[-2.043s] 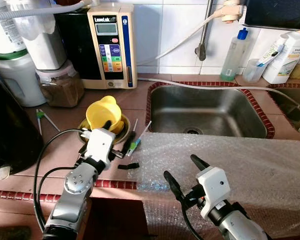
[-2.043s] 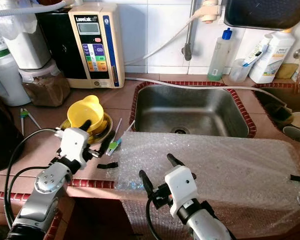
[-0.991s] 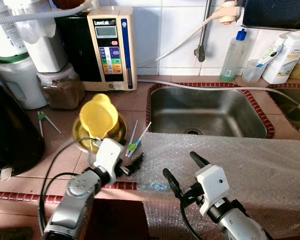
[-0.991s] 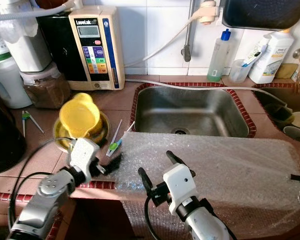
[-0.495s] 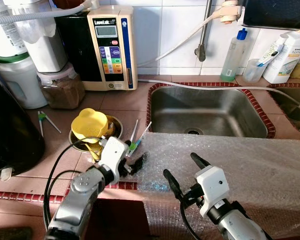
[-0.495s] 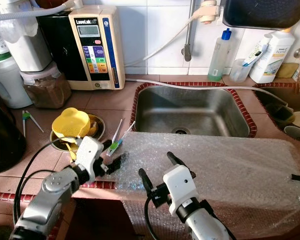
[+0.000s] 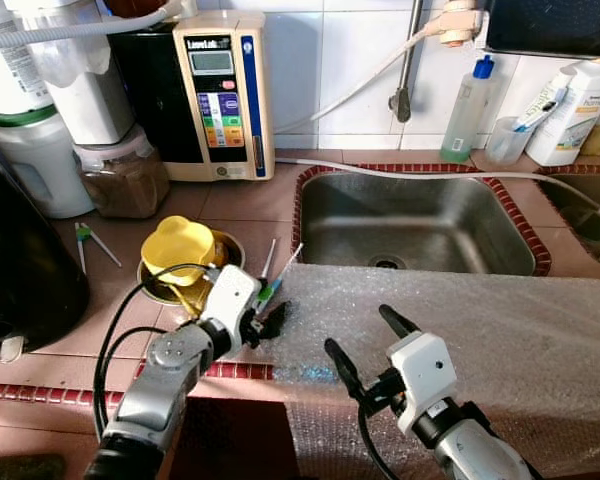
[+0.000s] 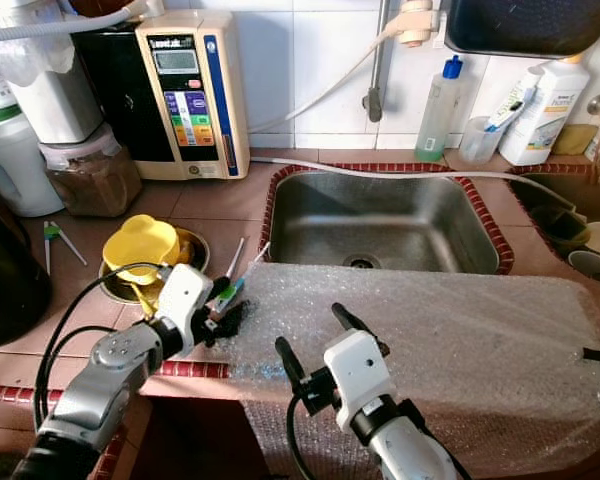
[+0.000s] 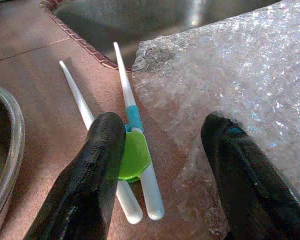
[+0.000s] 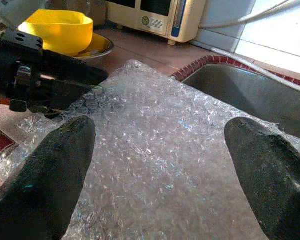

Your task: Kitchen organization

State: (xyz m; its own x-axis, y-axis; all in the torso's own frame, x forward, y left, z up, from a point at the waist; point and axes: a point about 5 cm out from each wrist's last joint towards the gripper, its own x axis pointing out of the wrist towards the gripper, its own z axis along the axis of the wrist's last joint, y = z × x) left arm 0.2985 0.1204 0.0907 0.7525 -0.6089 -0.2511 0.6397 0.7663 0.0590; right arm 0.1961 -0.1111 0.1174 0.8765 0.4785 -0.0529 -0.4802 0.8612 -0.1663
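The pair of white chopsticks joined by a green clip [image 9: 132,159] lies on the tiled desk [image 7: 110,290] just left of the bubble wrap sheet [image 7: 460,320], between that sheet and the metal bowl holding the yellow cup [image 7: 178,245]. Their long axis runs from the near end, where the green clip sits, away toward the near left corner of the sink [image 7: 420,220]. The left end effector [image 9: 162,150] is much the nearer of the two: it is low over the desk right at the clip end, fingers spread wide, one finger [image 9: 97,165] overlapping the clip on the bowl side and the other over the edge of the bubble wrap, so the sticks lie between them. Whether that finger actually touches the clip I cannot tell; nothing is pinched yet. Closing here would likely catch the clip end, though the far finger may drag a fold of wrap with it. The right end effector [image 7: 365,345] hovers over the near part of the bubble wrap, fingers wide apart and empty, well right of the chopsticks.
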